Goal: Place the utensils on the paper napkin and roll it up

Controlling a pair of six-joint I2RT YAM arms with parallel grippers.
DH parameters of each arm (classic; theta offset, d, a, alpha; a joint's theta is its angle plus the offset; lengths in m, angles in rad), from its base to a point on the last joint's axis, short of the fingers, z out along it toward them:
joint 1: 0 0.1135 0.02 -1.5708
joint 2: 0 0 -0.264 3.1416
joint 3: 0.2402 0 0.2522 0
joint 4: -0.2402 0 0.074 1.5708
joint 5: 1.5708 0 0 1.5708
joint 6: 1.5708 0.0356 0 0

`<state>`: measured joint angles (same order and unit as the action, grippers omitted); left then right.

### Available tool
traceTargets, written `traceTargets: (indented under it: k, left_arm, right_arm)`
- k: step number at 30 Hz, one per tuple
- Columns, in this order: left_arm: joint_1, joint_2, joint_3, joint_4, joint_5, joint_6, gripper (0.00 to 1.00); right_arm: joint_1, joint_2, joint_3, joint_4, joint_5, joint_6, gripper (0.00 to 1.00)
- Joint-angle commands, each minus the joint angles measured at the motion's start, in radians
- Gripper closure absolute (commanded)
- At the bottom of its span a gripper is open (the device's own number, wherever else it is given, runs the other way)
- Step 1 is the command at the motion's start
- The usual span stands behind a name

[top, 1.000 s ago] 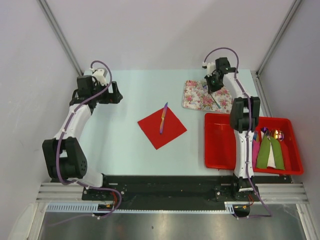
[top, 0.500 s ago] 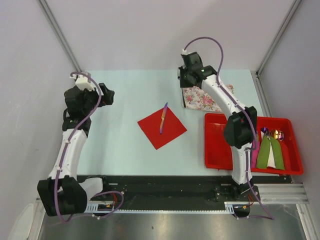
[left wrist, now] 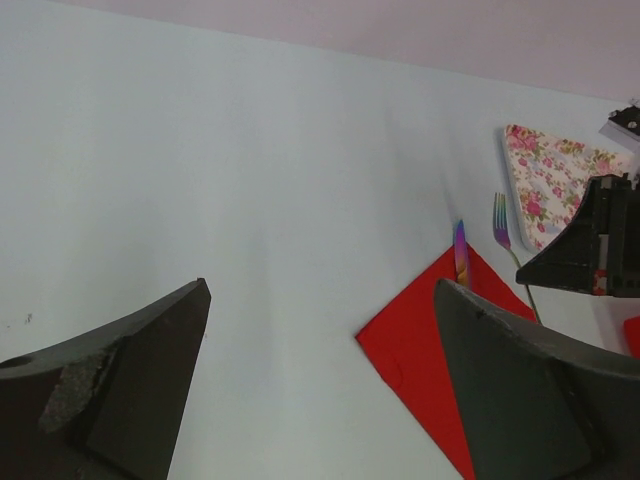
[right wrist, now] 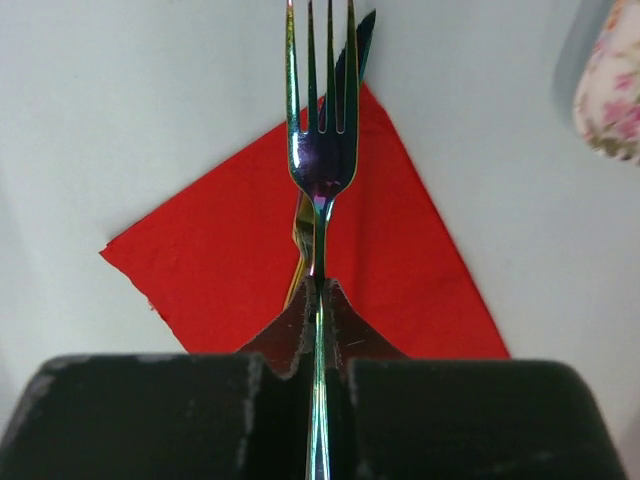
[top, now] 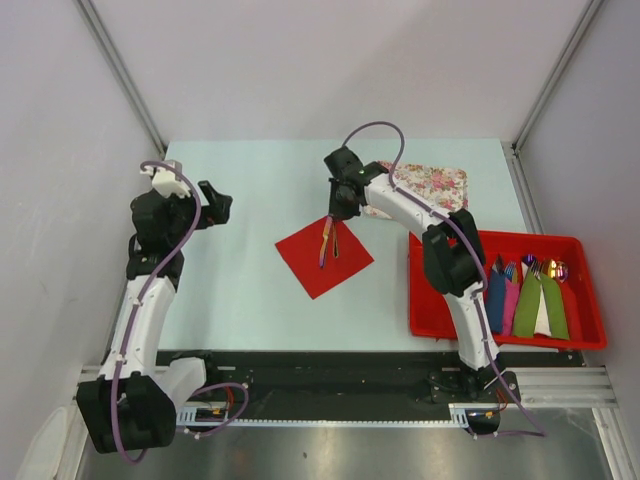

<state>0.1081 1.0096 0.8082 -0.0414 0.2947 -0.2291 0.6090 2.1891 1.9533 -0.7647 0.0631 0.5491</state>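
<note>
Right gripper (right wrist: pixel 320 300): clenched on the fork (right wrist: pixel 321 140) by its handle, tines pointing away from your wrist camera. The fork hangs over the red paper napkin (top: pixel 310 265); you cannot tell whether it touches the paper.

Knife (top: pixel 326 236): lying on the napkin just beside the fork, its tip reaching past the far corner onto the table (top: pixel 250 300).

Left gripper (left wrist: pixel 322 295): released, fingers wide apart with nothing between them, over the table well left of the napkin.

Floral mat (top: pixel 435 185) is behind the red tray (top: pixel 430 290), which holds the coloured napkin rolls (top: pixel 528 305).
</note>
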Motion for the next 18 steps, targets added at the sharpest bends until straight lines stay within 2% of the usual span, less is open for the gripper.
traceTargets:
  k: [1, 18]
  left_arm:
    - [0.007, -0.034, -0.012, 0.003, 0.015, -0.018, 0.0]
    - [0.005, -0.016, -0.023, 0.029, 0.043, -0.015, 0.0]
  right_arm:
    - [0.018, 0.035, -0.004, 0.007, -0.008, 0.109, 1.0]
    - [0.014, 0.08, -0.047, 0.047, 0.007, 0.216, 1.0]
